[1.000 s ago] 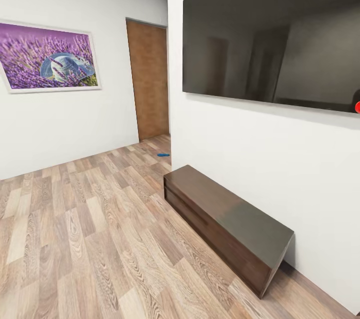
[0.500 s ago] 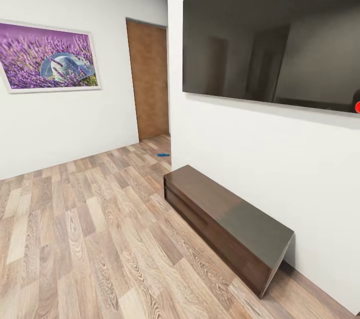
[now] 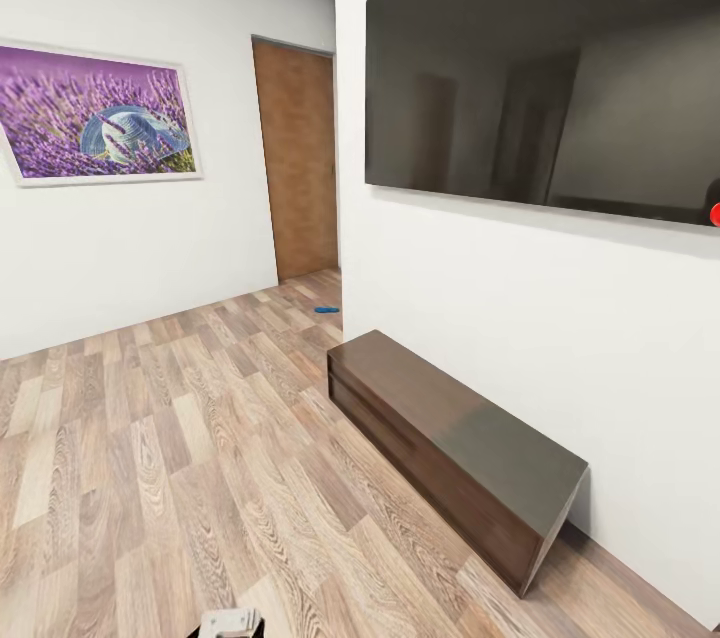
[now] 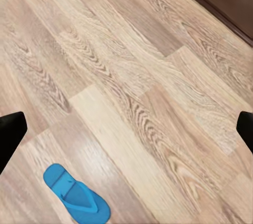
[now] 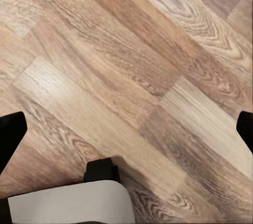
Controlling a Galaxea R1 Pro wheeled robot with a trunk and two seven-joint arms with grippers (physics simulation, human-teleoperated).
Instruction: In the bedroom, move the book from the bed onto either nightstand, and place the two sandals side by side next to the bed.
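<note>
The robot stands in the TV room, facing a wall-mounted television (image 3: 540, 78) above a long dark bench (image 3: 455, 443), with a lavender picture (image 3: 95, 113) on the far wall and a closed wooden door (image 3: 297, 168) beyond. One blue sandal (image 3: 327, 309) lies far off on the wood-plank floor (image 3: 150, 478) near that door, at the corner of the TV wall. The left wrist view shows another blue sandal (image 4: 75, 192) flat on the planks, strap side up, its long axis running diagonally across the boards; it sits off to one side of the line between the fingers of the left claw (image 4: 126, 132), which are spread wide with nothing between them. The right claw (image 5: 126, 129) is likewise wide and empty over bare floor. A small pale part (image 3: 228, 624) at the bottom edge of the head view is probably a piece of the left arm, though too little shows to be sure. The left arm seems better placed to reach this sandal.
</note>
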